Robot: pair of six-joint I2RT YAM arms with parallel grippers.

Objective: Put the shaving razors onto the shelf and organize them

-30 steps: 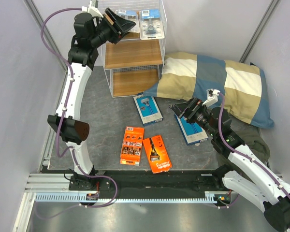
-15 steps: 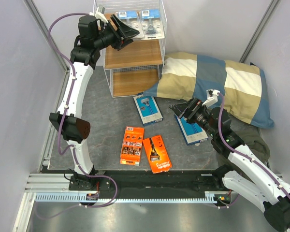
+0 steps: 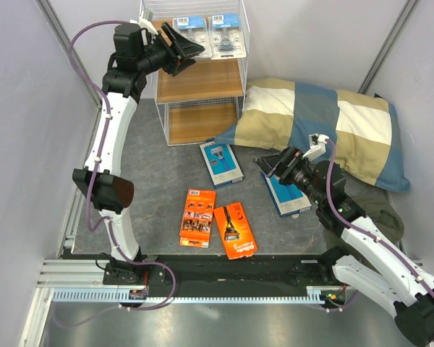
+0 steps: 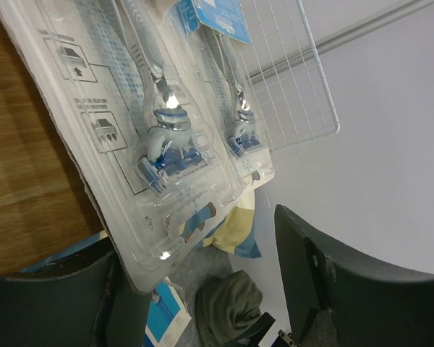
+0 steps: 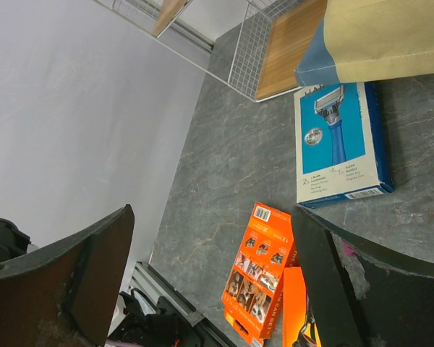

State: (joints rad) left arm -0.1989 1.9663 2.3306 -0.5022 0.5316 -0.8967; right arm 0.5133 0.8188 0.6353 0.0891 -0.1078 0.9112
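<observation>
Right claw [image 3: 270, 165]: jaws wide, nothing between them, hanging well above the surface [image 3: 159, 181]. In the top view it points toward 9 o'clock.

Nearest pack: a blue box [image 3: 288, 196] well below the claw at 5 o'clock, partly hidden under the wrist. You cannot tell from the pictures whether anything touches it.

Next pack out: the second blue box [image 3: 221, 163], at 9 o'clock from the claw, flat and face up. Its long axis runs about 11 to 5 o'clock. Its far end lies just beside the corner of the pillow [image 3: 325, 123]. The right wrist view has this box ahead of the fingers, so it reads as the likely target. Turn the jaws across the short side before you descend.

Further out, at 7 to 8 o'clock, the two orange packs [image 3: 215, 223] lie side by side, near each other and well apart from the claw.

Left claw [image 3: 190, 45]: also spread wide and empty, up at the top tier of the shelf [image 3: 202, 83], just beside the two blister packs [image 3: 208, 29] lying there. It is well apart from all four packs on the surface, so your right arm is the nearer one for both blue boxes.
</observation>
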